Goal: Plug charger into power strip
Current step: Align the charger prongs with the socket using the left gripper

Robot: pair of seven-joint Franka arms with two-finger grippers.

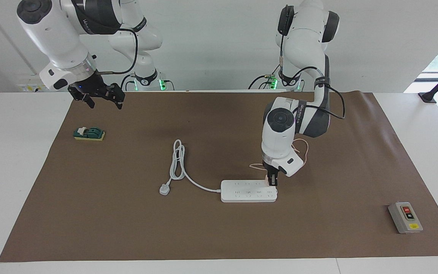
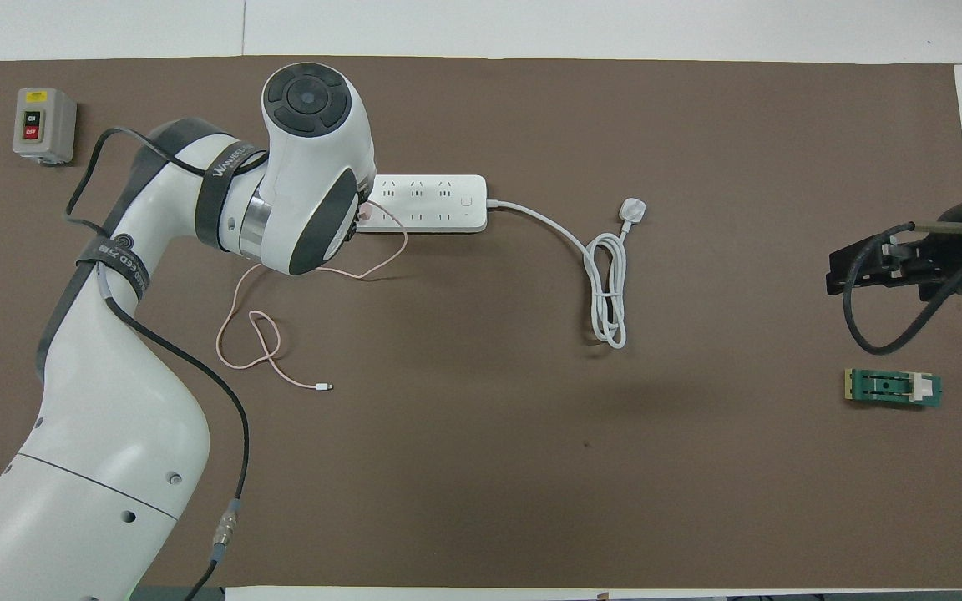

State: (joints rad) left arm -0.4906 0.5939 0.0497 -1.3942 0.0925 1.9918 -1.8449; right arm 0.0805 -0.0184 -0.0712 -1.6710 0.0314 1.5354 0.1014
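The white power strip (image 1: 247, 191) (image 2: 431, 203) lies flat mid-table. My left gripper (image 1: 272, 182) points straight down and is shut on the pale-pink charger (image 1: 267, 180). The charger rests against the strip's top at the end toward the left arm, in the socket row nearer the robots. Whether its pins are seated cannot be told. In the overhead view the left wrist hides the grip. The pink cable (image 2: 247, 334) loops toward the robots and ends in a white connector (image 2: 326, 386). My right gripper (image 1: 105, 103) (image 2: 836, 271) waits open and empty in the air over the mat's edge at the right arm's end.
The strip's thick cord runs to a white plug (image 1: 164, 189) (image 2: 632, 209) and a coiled loop. A green block (image 1: 89, 133) (image 2: 893, 388) lies under the right gripper's area. A grey switch box (image 1: 405, 217) (image 2: 43, 124) sits at the mat's corner toward the left arm.
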